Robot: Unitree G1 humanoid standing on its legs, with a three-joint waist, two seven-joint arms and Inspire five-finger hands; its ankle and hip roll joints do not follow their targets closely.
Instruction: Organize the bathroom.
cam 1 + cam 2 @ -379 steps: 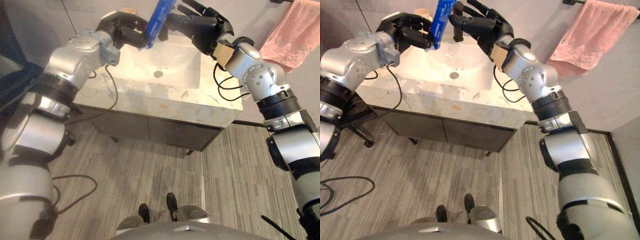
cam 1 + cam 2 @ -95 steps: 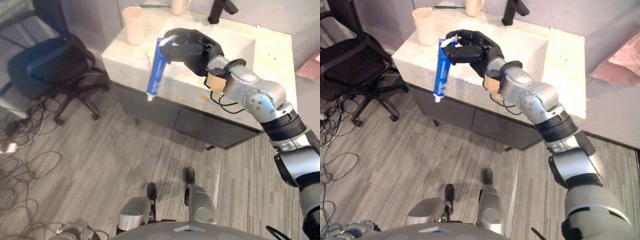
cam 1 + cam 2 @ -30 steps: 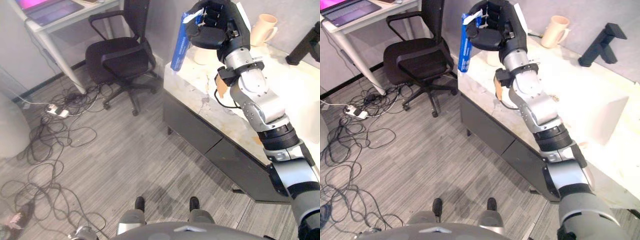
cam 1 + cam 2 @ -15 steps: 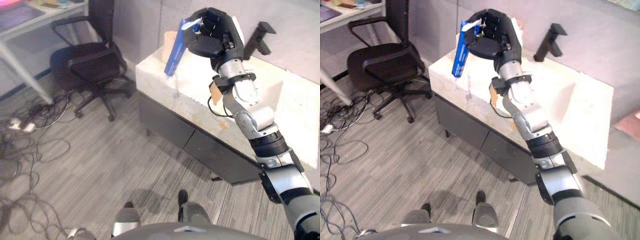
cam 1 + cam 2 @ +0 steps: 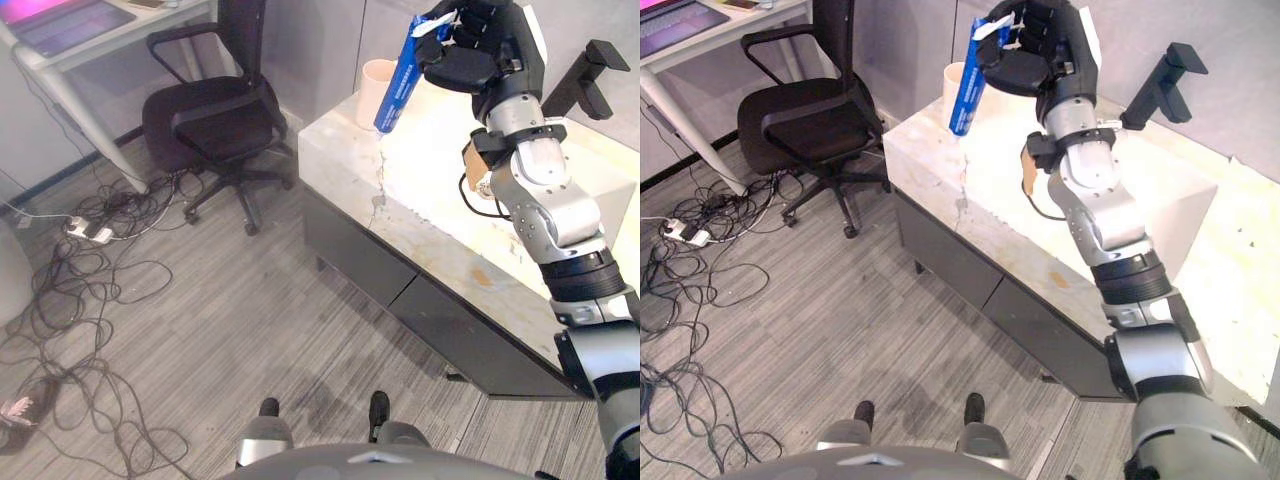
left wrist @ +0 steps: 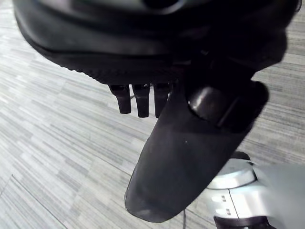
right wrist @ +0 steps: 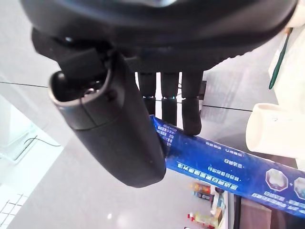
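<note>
Toothpaste tube (image 5: 397, 75), pinched in the right hand (image 5: 478, 50), has been carried to the counter's (image 5: 440, 215) left end, near the cup (image 5: 375, 83).

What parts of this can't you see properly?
- Cream cup: the blue toothpaste tube covers part of it in both eye views.
- Right hand: its fingers curl round the tube's top end, hiding it there.
- Left hand: its dark bulk blocks what lies past it in the left wrist view.
</note>
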